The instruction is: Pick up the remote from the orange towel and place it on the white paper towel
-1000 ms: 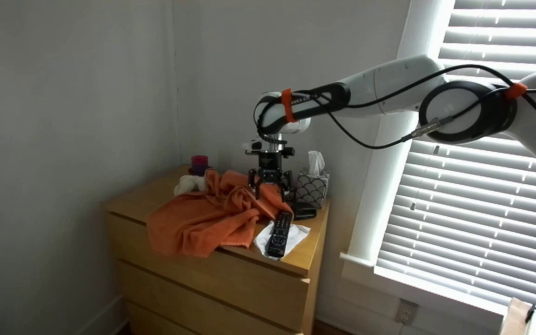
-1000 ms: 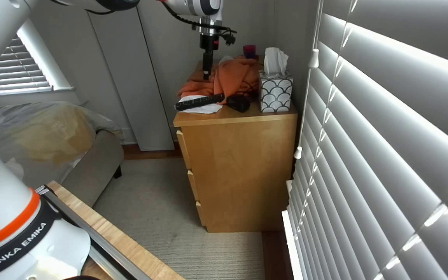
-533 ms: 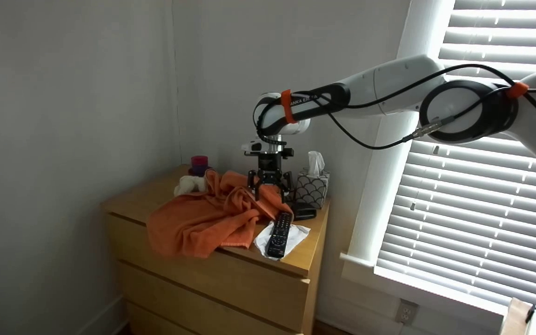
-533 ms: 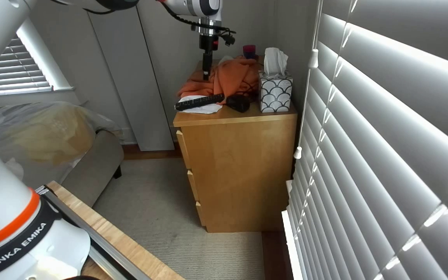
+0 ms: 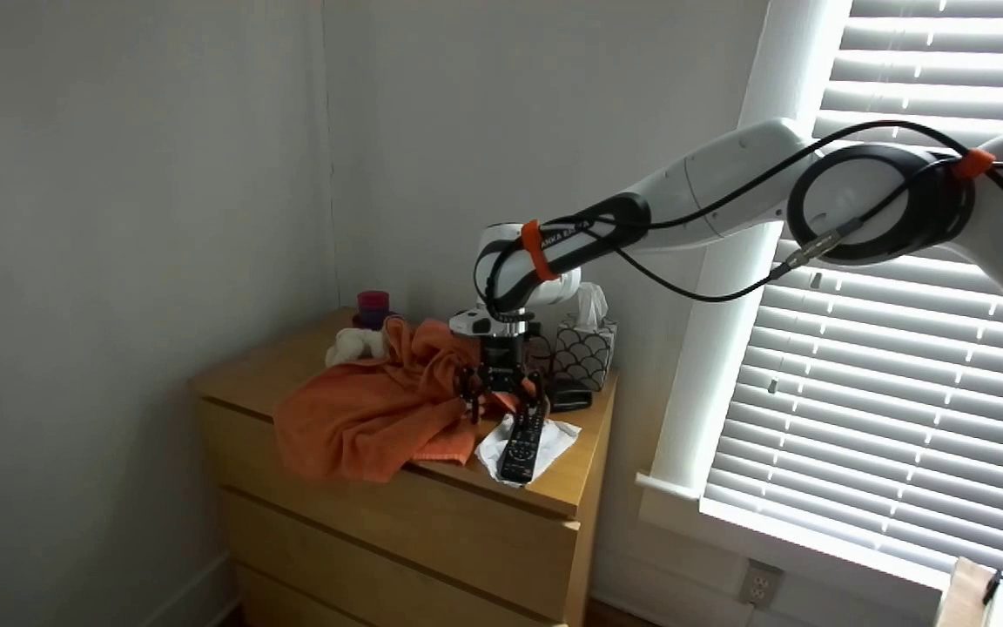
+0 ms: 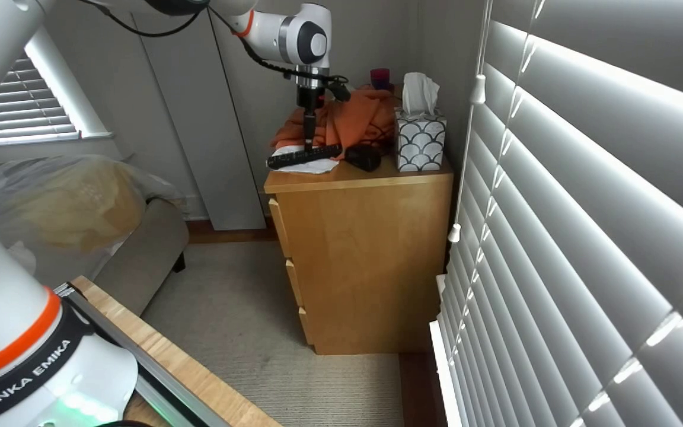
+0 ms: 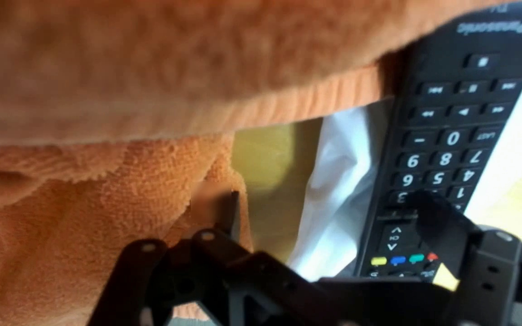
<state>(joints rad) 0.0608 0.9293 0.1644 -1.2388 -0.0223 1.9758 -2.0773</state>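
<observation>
The black remote (image 5: pixel 519 451) lies on the white paper towel (image 5: pixel 562 438) near the dresser's front edge. It shows in both exterior views (image 6: pixel 285 159). The orange towel (image 5: pixel 362 431) is bunched beside it, and in the wrist view the towel (image 7: pixel 129 68) reaches the remote's upper end. My gripper (image 5: pixel 508 413) is open, pointing down just above the towel's edge and the remote. In the wrist view, one finger is over the orange towel and the other overlaps the remote (image 7: pixel 447 149) near its number keys. The paper towel (image 7: pixel 333 217) shows between them. Whether a finger touches the remote is unclear.
A patterned tissue box (image 5: pixel 584 353) and a black object (image 5: pixel 569 396) stand close behind the gripper. A cup (image 5: pixel 373 305) and a white soft thing (image 5: pixel 353 346) are at the back. The wooden dresser (image 6: pixel 365 255) stands near the window blinds (image 5: pixel 858 392).
My gripper has moved down from above the orange towel to just over the remote, staying open. The remote, paper towel and orange towel show no clear movement.
</observation>
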